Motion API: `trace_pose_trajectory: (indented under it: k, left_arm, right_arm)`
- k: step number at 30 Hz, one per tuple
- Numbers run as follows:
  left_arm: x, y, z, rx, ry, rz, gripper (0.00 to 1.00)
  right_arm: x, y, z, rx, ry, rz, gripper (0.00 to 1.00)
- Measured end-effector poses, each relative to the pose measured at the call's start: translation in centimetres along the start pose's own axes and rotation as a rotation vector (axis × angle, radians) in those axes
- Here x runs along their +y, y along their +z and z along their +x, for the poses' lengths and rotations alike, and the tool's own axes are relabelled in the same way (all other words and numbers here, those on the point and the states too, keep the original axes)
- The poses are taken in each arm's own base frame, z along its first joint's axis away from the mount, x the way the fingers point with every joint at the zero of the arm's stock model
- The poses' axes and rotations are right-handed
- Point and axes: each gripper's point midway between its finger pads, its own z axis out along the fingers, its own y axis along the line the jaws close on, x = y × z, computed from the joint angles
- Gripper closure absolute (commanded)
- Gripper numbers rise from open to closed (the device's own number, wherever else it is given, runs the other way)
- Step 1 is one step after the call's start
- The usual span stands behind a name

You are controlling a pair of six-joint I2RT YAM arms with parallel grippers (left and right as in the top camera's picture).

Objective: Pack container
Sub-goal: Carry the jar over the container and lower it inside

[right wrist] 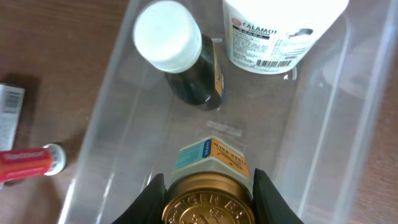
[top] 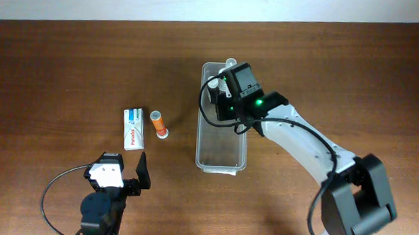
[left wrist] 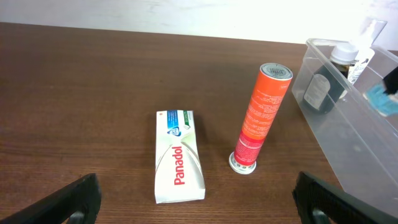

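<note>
The clear plastic container (top: 222, 159) lies lengthwise in the middle of the table; it also shows in the left wrist view (left wrist: 348, 118) and the right wrist view (right wrist: 323, 124). My right gripper (right wrist: 208, 205) is shut on a small jar with a gold lid (right wrist: 208, 199), held inside the container at its far end (top: 231, 97). A dark bottle with a white cap (right wrist: 180, 56) and a white Calamol bottle (right wrist: 273, 31) stand in the container beyond it. My left gripper (left wrist: 199, 199) is open and empty, near the table's front (top: 125, 177).
A white Panadol box (left wrist: 179, 155) (top: 133, 128) and an orange tube standing on its white cap (left wrist: 261, 115) (top: 159, 123) are on the brown table left of the container, in front of my left gripper.
</note>
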Motion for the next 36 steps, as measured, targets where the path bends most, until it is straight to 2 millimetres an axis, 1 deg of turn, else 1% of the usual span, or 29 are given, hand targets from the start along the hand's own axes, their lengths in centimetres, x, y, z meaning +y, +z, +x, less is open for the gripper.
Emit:
trace_pose_trajectory:
  k: [3,5,9,13,16,18,19,22,24,27,29,36]
  left_arm:
    - [0.0,0.0,0.0,0.000,0.000,0.000,0.01]
    - [0.0,0.0,0.0,0.000,0.000,0.000,0.01]
    - [0.0,0.0,0.0,0.000,0.000,0.000,0.01]
    - [0.0,0.0,0.0,0.000,0.000,0.000,0.01]
    - [0.0,0.0,0.0,0.000,0.000,0.000,0.01]
    - [0.0,0.0,0.0,0.000,0.000,0.000,0.01]
    - [0.0,0.0,0.0,0.000,0.000,0.000,0.01]
    - [0.0,0.0,0.0,0.000,0.000,0.000,0.01]
    - [0.0,0.0,0.0,0.000,0.000,0.000,0.01]
    - [0.0,0.0,0.0,0.000,0.000,0.000,0.01]
    - [0.0,0.0,0.0,0.000,0.000,0.000,0.01]
    - [0.0,0.0,0.0,0.000,0.000,0.000,0.01]
  right_arm:
    - [-0.6,1.0,0.1,0.000,0.001,0.033,0.75]
    - [-1.3,2.1,0.3,0.006,0.003,0.061,0.75]
    - [-2.0,3.6,0.3,-0.002,0.005,0.081,0.75]
    - [-2.3,4.3,-0.1,-0.019,0.007,0.082,0.75]
    - [-2.4,4.3,-0.7,-0.039,0.013,0.080,0.74]
    - [-2.6,4.3,-0.8,-0.044,0.017,0.081,0.60]
    - [-2.8,4.3,-0.9,-0.044,0.017,0.083,0.55]
    - [-3.0,4.3,-1.0,-0.047,0.022,0.086,0.51]
    - [-3.1,4.3,-1.0,-0.046,0.023,0.086,0.48]
    - [-3.1,4.1,-0.8,-0.027,0.023,0.092,0.48]
    - [-3.0,3.8,-1.0,-0.017,0.022,0.095,0.48]
    - [-2.7,1.6,-1.8,0.042,0.021,0.113,0.48]
